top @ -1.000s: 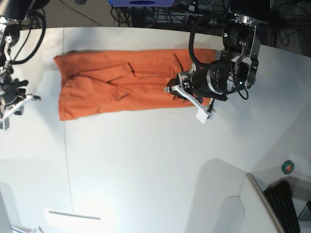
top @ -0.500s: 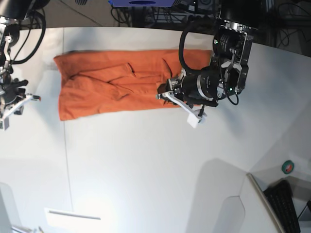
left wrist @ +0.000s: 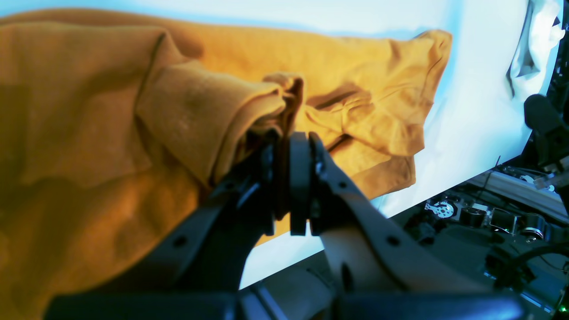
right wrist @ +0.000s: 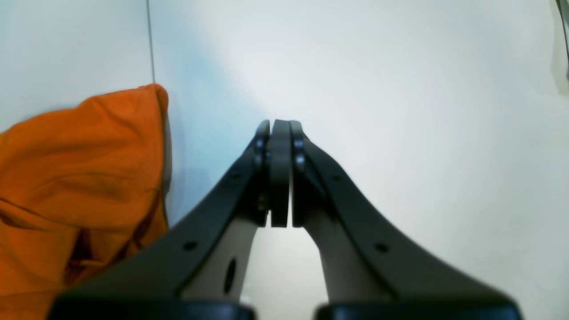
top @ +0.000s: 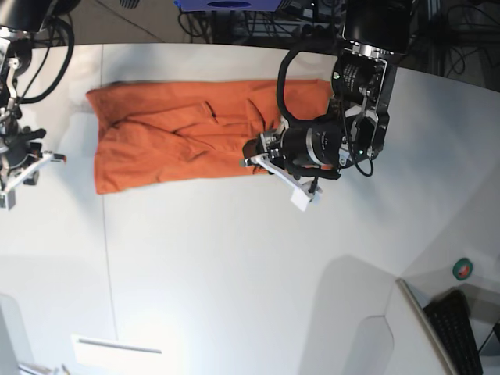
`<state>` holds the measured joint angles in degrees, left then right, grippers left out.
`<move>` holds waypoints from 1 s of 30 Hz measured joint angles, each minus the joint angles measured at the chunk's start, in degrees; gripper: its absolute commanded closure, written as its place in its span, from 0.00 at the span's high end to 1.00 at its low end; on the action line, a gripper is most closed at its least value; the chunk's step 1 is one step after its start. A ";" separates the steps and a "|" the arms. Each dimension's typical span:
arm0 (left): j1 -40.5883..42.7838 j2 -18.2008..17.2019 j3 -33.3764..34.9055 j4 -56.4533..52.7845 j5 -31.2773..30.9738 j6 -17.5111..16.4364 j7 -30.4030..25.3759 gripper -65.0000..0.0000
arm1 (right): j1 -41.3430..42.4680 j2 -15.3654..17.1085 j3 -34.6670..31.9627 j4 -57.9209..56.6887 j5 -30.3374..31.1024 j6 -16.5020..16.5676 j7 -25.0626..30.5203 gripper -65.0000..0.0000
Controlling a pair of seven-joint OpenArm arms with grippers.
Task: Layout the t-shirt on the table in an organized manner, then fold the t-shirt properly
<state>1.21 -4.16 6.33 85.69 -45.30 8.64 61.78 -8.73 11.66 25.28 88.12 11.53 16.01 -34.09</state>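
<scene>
The orange t-shirt (top: 172, 133) lies as a long strip across the far part of the white table (top: 234, 266). My left gripper (top: 254, 160) is over the strip's right half, near its front edge. In the left wrist view the left gripper (left wrist: 291, 146) is shut on a raised fold of the t-shirt (left wrist: 89, 115), and the sleeve end spreads beyond it. My right gripper (top: 19, 168) hovers off the shirt's left end. In the right wrist view the right gripper (right wrist: 275, 133) is shut on nothing above the bare table (right wrist: 400, 89), with a corner of the t-shirt (right wrist: 80, 155) to its left.
A thin dark seam (top: 107, 250) runs down the table's left part. A keyboard (top: 457, 332) and a green tape roll (top: 463, 269) sit off the lower right corner. Cables (top: 258, 19) and equipment crowd beyond the far edge. A white sheet (top: 117, 348) lies at the bottom left.
My left gripper has travelled leftward over the shirt, carrying the pinched fold with it, and the shirt's right end has drawn in. The right arm has stayed still.
</scene>
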 measured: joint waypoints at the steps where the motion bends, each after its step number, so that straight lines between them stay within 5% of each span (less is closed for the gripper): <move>1: 0.04 -0.02 0.00 0.00 0.02 0.00 0.02 0.00 | 0.15 0.00 0.00 0.00 -0.07 -0.02 -0.02 0.00; 7: 0.20 -0.15 0.00 0.00 -0.15 0.00 0.00 0.04 | 1.38 0.02 0.00 -2.38 0.00 0.00 0.04 0.00; 14: 0.42 -0.11 0.09 1.09 -0.37 0.00 0.42 0.85 | 1.25 0.02 0.00 -3.17 -0.09 0.00 0.00 0.00; 16: 0.42 0.09 0.11 1.84 -0.44 0.00 0.42 1.00 | 1.22 0.00 0.00 -3.17 0.00 0.00 0.00 0.00; 23: 0.96 0.02 4.48 8.17 -0.85 -0.02 0.68 1.00 | 0.92 -0.04 0.00 -2.12 -0.33 0.00 -0.07 0.00; 26: 3.61 -3.54 2.71 15.96 -1.51 -0.79 0.61 1.00 | -1.22 -1.57 0.13 2.80 -0.50 -0.17 -1.07 0.00; 30: 10.21 -8.02 -9.44 23.12 -3.93 -0.44 0.72 0.76 | -5.77 -3.48 -4.85 10.84 -0.57 -0.15 -3.41 0.00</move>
<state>11.42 -12.19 -3.11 108.81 -49.23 8.21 62.50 -14.50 8.19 20.43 98.96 10.96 15.86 -37.50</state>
